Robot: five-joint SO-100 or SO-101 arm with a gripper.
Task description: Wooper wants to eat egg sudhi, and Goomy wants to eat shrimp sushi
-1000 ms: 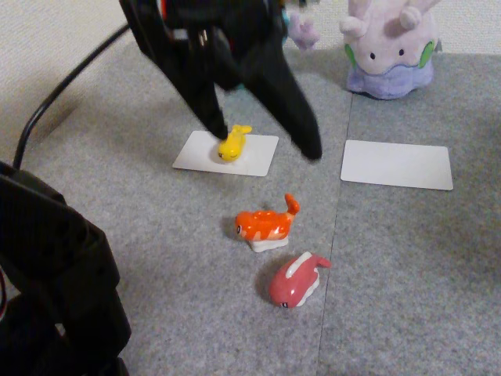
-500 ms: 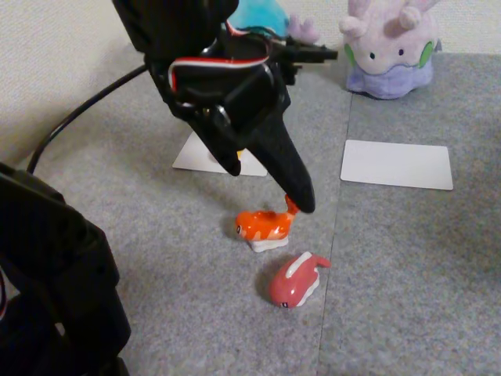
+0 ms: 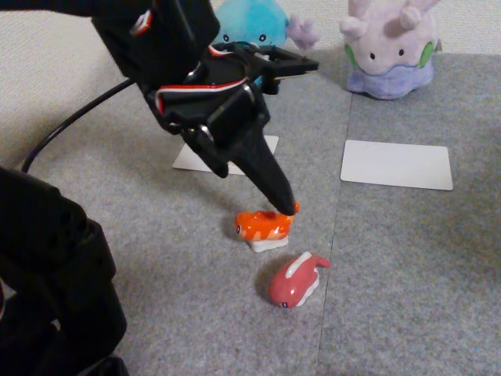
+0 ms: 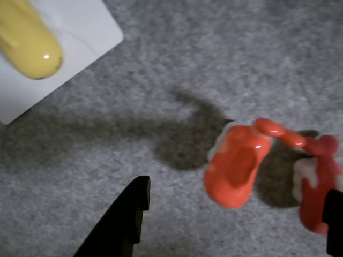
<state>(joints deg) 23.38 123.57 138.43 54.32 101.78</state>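
- The gripper [image 3: 258, 192] has left the white card [image 3: 186, 157] in front of Wooper [image 3: 250, 23] and come down over the shrimp sushi [image 3: 264, 226]; a second ago it stood at that card beside the egg sudhi, and half a second ago it was midway.
- Its jaws are apart and hold nothing. In the wrist view one black finger [image 4: 126, 219] rises at lower left and the edge of the other shows at the far right, with the orange figure [image 4: 238, 163] between them.
- In the fixed view the forward fingertip overlaps the figure's upturned tail, but the wrist view shows them apart.
- The egg sudhi [image 4: 27, 40] lies on its card [image 4: 80, 37], seen at the wrist view's upper left; in the fixed view the arm covers it. Wooper's half of the task appears done.
- The shrimp sushi sits on the grey desk [image 3: 407, 274], near the pink-red figure [image 3: 295, 280] and well apart from Goomy [image 3: 389, 47] and the bare card [image 3: 397, 164] in front of it.
- The pink-red figure [image 4: 316, 187] lies just beside the orange one, close to the right finger, so closing could nudge it.
- Judged next: lower slightly, close across the orange body, carry it to Goomy's card.
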